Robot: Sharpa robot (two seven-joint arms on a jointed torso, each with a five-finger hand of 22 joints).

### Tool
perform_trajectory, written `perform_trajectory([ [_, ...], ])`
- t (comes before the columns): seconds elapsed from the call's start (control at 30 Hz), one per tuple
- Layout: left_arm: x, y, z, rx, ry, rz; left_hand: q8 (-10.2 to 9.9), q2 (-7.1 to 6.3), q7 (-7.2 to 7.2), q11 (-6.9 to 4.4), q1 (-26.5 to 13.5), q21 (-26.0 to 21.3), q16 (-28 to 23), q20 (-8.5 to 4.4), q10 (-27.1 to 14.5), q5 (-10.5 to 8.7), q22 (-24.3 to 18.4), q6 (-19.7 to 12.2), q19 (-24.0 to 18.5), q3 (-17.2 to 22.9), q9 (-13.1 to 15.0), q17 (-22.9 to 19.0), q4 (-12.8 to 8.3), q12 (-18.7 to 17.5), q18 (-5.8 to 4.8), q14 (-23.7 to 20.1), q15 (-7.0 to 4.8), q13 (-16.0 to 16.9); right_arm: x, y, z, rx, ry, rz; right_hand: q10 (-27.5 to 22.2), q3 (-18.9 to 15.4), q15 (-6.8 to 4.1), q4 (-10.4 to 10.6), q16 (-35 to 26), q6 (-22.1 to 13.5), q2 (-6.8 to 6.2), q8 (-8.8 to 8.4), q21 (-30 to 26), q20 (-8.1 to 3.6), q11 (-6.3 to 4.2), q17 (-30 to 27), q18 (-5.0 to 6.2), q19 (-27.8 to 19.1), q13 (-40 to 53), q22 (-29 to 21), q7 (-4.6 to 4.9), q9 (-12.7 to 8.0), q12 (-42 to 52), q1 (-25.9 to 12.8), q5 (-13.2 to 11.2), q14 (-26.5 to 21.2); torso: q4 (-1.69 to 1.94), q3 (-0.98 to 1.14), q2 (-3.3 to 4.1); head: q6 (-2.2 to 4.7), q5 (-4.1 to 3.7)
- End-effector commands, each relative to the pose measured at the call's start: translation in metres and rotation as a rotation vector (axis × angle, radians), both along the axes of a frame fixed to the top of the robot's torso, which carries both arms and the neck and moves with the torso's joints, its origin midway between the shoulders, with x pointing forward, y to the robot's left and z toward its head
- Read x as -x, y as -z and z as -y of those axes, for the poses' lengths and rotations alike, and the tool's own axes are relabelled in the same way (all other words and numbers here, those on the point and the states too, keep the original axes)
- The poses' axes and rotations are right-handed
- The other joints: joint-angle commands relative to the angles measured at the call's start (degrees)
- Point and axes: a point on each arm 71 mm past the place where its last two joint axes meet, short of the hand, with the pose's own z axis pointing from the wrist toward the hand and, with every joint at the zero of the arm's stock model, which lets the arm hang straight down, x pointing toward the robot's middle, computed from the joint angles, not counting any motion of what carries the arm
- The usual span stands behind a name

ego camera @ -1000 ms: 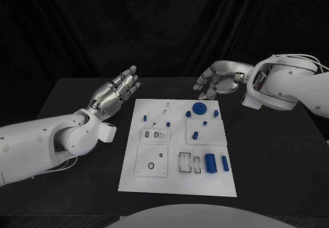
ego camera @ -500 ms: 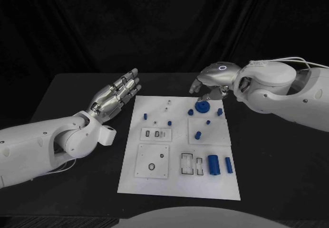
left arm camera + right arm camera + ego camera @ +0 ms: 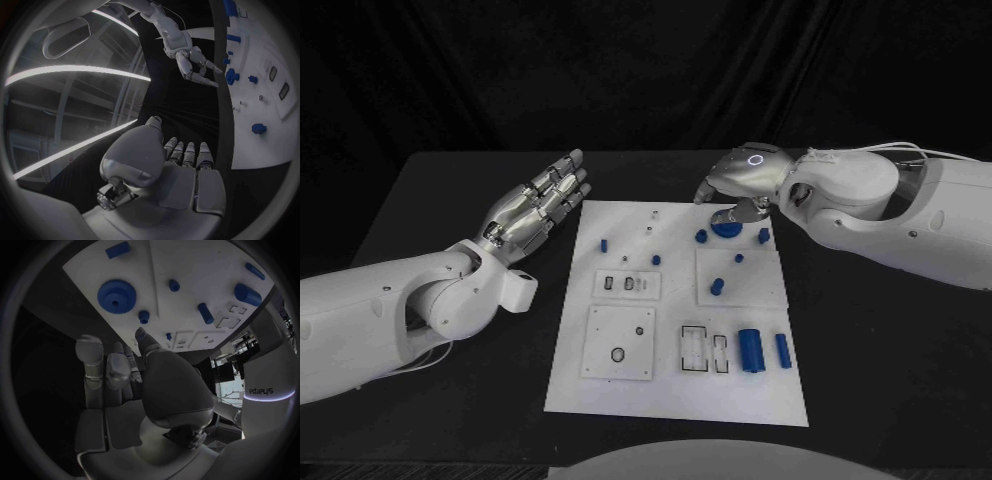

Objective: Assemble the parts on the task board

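The white task board (image 3: 678,385) lies in the middle of the black table. A blue gear (image 3: 726,227) sits near its far edge, with small blue pegs (image 3: 701,237) beside it. My right hand (image 3: 738,183) hovers just above and behind the gear, fingers apart and pointing down, holding nothing. In the right wrist view the gear (image 3: 114,295) lies just beyond the fingertips (image 3: 89,346). My left hand (image 3: 534,203) is held flat, fingers straight, off the board's far left corner. A large blue cylinder (image 3: 751,348) and a thinner one (image 3: 782,350) lie near the board's right edge.
Raised white blocks with slots (image 3: 629,283) and a ring recess (image 3: 619,351) stand on the board's left half. More blue pegs (image 3: 714,286) stand on a square plate (image 3: 759,285) at mid-board. Bare black table (image 3: 891,340) surrounds the board.
My right arm has swung in from the far right, bringing its hand down over the blue gear. The left hand has hardly moved.
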Motion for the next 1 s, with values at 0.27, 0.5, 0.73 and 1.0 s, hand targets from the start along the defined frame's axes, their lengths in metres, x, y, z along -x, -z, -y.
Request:
perform_trajectory([
  [0.27,0.002,-0.017,-0.001,0.142,0.006,0.188,0.1,0.19,-0.1,-0.43,0.9,-0.2,-0.2,0.69,0.0,0.37,-0.1,0.0,0.0,0.1,0.1,-0.1,-0.3,-0.4,0.86,-0.1,0.48,-0.1,0.0,0.007,0.0,-0.021,-0.042,0.035,1.0,0.6,0.99,1.2,-0.1,1.5,-0.81,0.47,1.0,0.38,0.71,-0.9,-0.58,-1.1,0.3,0.9,1.8,0.4,0.7,-0.4,0.2,0.7,0.04,-0.29,-0.18,-0.33,-0.21],
  [0.5,0.001,-0.016,0.0,0.143,0.012,0.184,0.1,0.24,0.02,-0.29,1.1,-0.2,-0.2,0.87,0.0,0.45,-0.1,0.0,0.0,0.2,0.1,-0.1,-0.3,-0.4,0.89,-0.1,0.63,-0.1,0.001,0.012,-0.002,-0.021,-0.06,0.012,1.7,0.9,1.42,1.3,-0.3,1.5,-1.0,0.25,1.2,0.75,0.91,-1.4,-0.63,-1.4,0.3,1.3,1.92,0.3,0.8,-0.3,0.4,0.6,0.08,-0.33,-0.38,-0.57,-0.14],
  [0.73,0.0,-0.016,0.0,0.141,0.013,0.182,0.1,0.27,0.13,-0.17,1.2,-0.2,-0.2,1.0,0.0,0.54,-0.1,0.0,0.0,0.3,0.1,-0.1,-0.4,-0.4,0.92,-0.1,0.72,-0.1,0.004,0.017,-0.002,-0.018,-0.064,-0.022,3.2,1.5,2.48,1.4,-0.7,0.5,-1.15,-0.51,1.7,1.56,0.92,-2.2,-0.76,-1.8,0.2,2.1,2.16,-0.3,0.8,0.0,0.7,0.4,0.01,-0.36,-0.58,-0.68,-0.09],
  [1.0,0.0,-0.015,0.0,0.14,0.016,0.178,0.1,0.39,0.39,0.11,1.5,-0.2,-0.2,1.22,0.0,0.75,-0.1,0.0,0.0,0.5,0.1,-0.1,-0.4,-0.4,0.99,-0.1,0.88,-0.1,0.004,0.025,-0.003,-0.029,-0.054,-0.055,3.2,2.0,2.95,1.4,-0.8,0.3,-1.2,-0.63,1.9,2.04,1.2,-2.5,-0.72,-2.0,-0.2,2.4,2.3,-0.6,0.2,0.3,1.2,0.3,-0.11,-0.41,-0.84,-1.02,-0.03],
])
